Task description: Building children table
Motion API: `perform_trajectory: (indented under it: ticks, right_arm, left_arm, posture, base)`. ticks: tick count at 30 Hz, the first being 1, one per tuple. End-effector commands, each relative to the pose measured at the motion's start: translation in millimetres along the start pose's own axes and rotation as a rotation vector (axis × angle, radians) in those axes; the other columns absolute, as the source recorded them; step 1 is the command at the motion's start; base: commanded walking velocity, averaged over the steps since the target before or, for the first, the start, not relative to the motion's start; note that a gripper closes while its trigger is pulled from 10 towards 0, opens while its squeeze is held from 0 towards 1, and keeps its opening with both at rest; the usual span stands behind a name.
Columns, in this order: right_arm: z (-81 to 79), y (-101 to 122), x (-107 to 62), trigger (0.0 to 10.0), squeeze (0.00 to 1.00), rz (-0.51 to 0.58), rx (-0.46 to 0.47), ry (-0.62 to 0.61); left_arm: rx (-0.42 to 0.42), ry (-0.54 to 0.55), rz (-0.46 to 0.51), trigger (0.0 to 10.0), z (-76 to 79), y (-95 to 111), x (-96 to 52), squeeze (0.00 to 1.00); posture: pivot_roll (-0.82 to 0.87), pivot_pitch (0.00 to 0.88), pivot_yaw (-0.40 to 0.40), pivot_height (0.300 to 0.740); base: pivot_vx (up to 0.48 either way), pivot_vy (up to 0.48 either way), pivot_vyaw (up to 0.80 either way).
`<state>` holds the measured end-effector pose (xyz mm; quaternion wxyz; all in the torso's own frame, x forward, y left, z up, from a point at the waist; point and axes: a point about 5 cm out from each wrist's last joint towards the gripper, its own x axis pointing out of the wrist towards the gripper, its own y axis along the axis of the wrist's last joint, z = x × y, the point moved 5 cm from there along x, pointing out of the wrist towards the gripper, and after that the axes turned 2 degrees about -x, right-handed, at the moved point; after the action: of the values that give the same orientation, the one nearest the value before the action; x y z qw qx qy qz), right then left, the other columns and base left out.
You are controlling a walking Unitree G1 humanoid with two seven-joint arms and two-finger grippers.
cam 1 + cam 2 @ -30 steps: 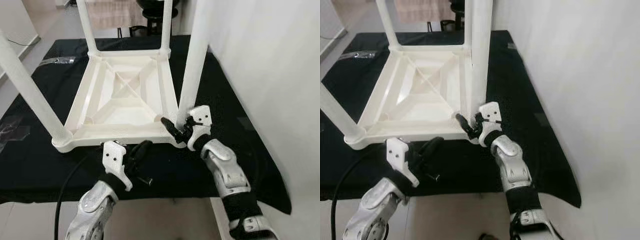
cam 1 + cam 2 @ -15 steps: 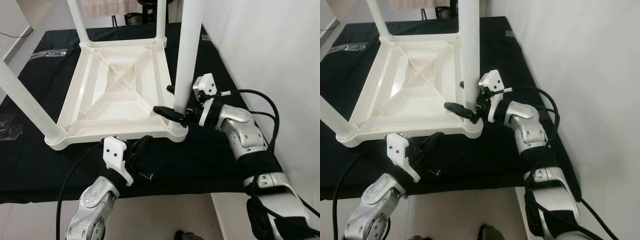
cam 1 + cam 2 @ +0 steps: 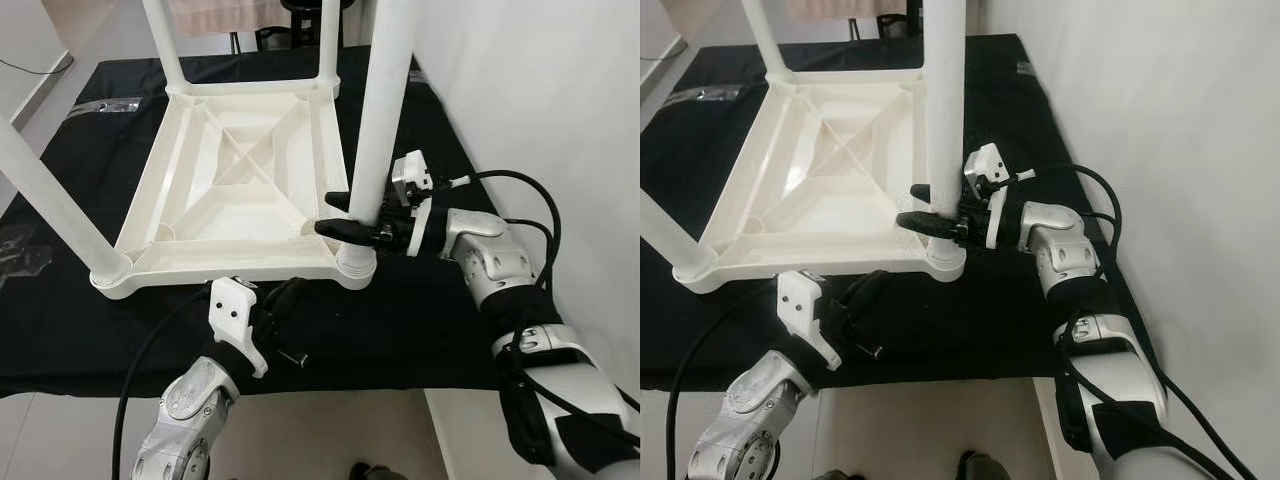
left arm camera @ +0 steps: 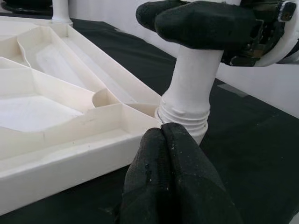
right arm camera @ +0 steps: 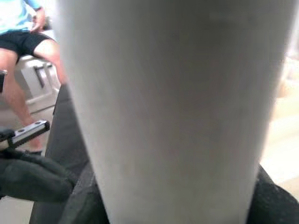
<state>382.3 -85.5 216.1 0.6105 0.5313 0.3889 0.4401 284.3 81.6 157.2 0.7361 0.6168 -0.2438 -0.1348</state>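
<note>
Four stiff, light-looking plastic legs rise from the upturned white children's table (image 3: 245, 190) on the black-draped surface (image 3: 430, 310); right tool (image 3: 352, 216) pinches the near-right leg (image 3: 380, 130) low, left tool (image 3: 278, 313) pressed together.

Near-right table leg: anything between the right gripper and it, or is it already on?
Nothing visible in the way. The right gripper has its black fingers on either side of the near-right leg, just above the corner socket of the upturned tabletop. The left gripper sits apart, below the tabletop's front edge, fingers together.
</note>
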Motion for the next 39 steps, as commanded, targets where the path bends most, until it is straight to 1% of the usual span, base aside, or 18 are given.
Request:
perform_trajectory:
  ticks: [1, 5, 6, 9, 10, 13, 14, 16, 20, 21, 22, 24, 25, 30, 31, 32, 33, 39]
  right_arm:
    - [-3.3, -16, 0.7, 0.0, 0.0, -0.02, 0.061, -0.006]
    - [-6.1, -40, 0.1, 0.0, 0.0, -0.077, 0.053, -0.101]
    - [-11.8, -59, 0.4, 0.0, 0.0, -0.101, 0.11, -0.194]
    - [-15.5, -68, 0.5, 0.0, 0.0, -0.116, 0.135, -0.238]
    - [-11.4, -97, -10.7, 0.0, 0.0, -0.237, 0.152, -0.771]
    - [-29.7, -95, -4.3, 0.0, 0.0, -0.205, 0.209, -0.824]
    - [-52.3, -84, 14.7, 0.0, 0.0, -0.168, 0.196, -0.748]
    - [-51.8, -85, 17.8, 0.0, 0.0, -0.186, 0.166, -0.726]
    - [-31.6, -91, 10.8, 0.0, 0.0, -0.238, 0.125, -0.784]
    - [-27.3, -88, 11.2, 3.3, 0.0, -0.234, 0.121, -0.791]
    - [-23.6, -84, 12.9, 10.0, 0.0, -0.227, 0.114, -0.783]
    - [-21.4, -81, 13.7, 10.0, 0.0, -0.222, 0.11, -0.778]
    - [-18.2, -76, 14.8, 10.0, 1.0, -0.205, 0.103, -0.754]
    - [4.4, -51, 2.8, 10.0, 1.0, -0.143, 0.079, -0.798]
    - [12.1, -32, 2.8, 10.0, 0.19, -0.078, 0.045, -0.687]
    - [12.1, -32, 2.8, 10.0, 0.19, -0.078, 0.045, -0.687]
    - [18.5, -18, 0.3, 10.0, 0.0, -0.034, 0.02, -0.576]
    - [26.1, -6, -5.5, 10.0, 0.0, -0.027, 0.008, -0.432]
  left_arm:
    - [0.006, 0.003, -0.017, 10.0, 0.4, -2, -3.5, 0.0]
    - [0.005, 0.004, -0.016, 10.0, 1.1, -2, -3.0, 0.0]
    - [0.004, 0.007, -0.014, 10.0, 1.1, -1, -3.3, 0.0]
    - [0.004, 0.008, -0.012, 10.0, 1.1, -1, -3.5, 0.0]
    - [0.006, 0.012, -0.01, 10.0, -0.1, 0, -3.8, 0.0]
    - [0.007, 0.014, -0.01, 10.0, -0.7, 1, -3.8, 0.0]
    - [0.011, 0.014, -0.013, 10.0, -2.0, -1, -3.6, 0.0]
    - [0.012, 0.013, -0.015, 10.0, -1.8, -2, -2.7, 0.0]
    - [0.011, 0.002, -0.02, 10.0, 0.7, -5, 1.1, 0.0]
    - [0.011, 0.003, -0.019, 10.0, 1.4, -5, 1.7, 0.0]
    - [0.014, 0.01, -0.015, 10.0, 1.4, -5, 1.4, 0.0]
    - [0.017, 0.015, -0.013, 10.0, 1.2, -5, 1.0, 0.0]
    - [0.018, 0.019, -0.011, 10.0, 1.3, -5, 0.9, 0.0]
    - [0.013, 0.016, -0.014, 10.0, 3.7, -6, 1.1, 0.0]
    - [0.012, 0.011, -0.018, 10.0, 4.2, -7, 0.5, 0.0]
    - [0.012, 0.011, -0.018, 10.0, 4.2, -7, 0.5, 0.0]
    - [0.017, 0.006, -0.026, 10.0, 4.7, -7, -0.1, 0.0]
    - [0.058, 0.0, -0.038, 10.0, 6.6, -7, -2.9, 0.0]
  posture:
    - [0.07, 0.172, -0.006, 0.74]
    - [0.06, 0.176, -0.021, 0.74]
    - [0.06, 0.181, -0.034, 0.74]
    - [0.06, 0.181, -0.037, 0.74]
    - [0.05, 0.19, -0.036, 0.74]
    - [0.05, 0.194, -0.027, 0.74]
    - [0.02, 0.172, -0.008, 0.74]
    - [0.02, 0.165, -0.011, 0.74]
    - [0.04, 0.154, -0.037, 0.74]
    - [0.04, 0.153, -0.039, 0.74]
    - [0.04, 0.153, -0.04, 0.74]
    - [0.04, 0.153, -0.04, 0.74]
    - [0.04, 0.145, -0.04, 0.74]
    - [0.05, 0.143, -0.04, 0.74]
    - [0.05, 0.137, -0.033, 0.74]
    - [0.05, 0.137, -0.033, 0.74]
    - [0.05, 0.134, -0.031, 0.74]
    - [0.06, 0.133, -0.034, 0.74]
  base:
    - [0.0, 0.0, 0.0]
    - [0.0, 0.0, 0.0]
    - [0.0, 0.0, 0.0]
    - [0.0, 0.0, 0.0]
    - [0.0, 0.0, 0.0]
    - [0.0, 0.0, 0.0]
    - [0.0, 0.0, 0.0]
    - [0.0, 0.0, 0.0]
    - [0.0, 0.0, 0.0]
    - [0.0, 0.0, 0.0]
    - [0.0, 0.0, 0.0]
    - [0.0, 0.0, 0.0]
    - [0.0, 0.0, 0.0]
    - [0.0, 0.0, 0.0]
    - [0.0, 0.0, 0.0]
    - [0.0, 0.0, 0.0]
    - [0.0, 0.0, 0.0]
    - [0.0, 0.0, 0.0]
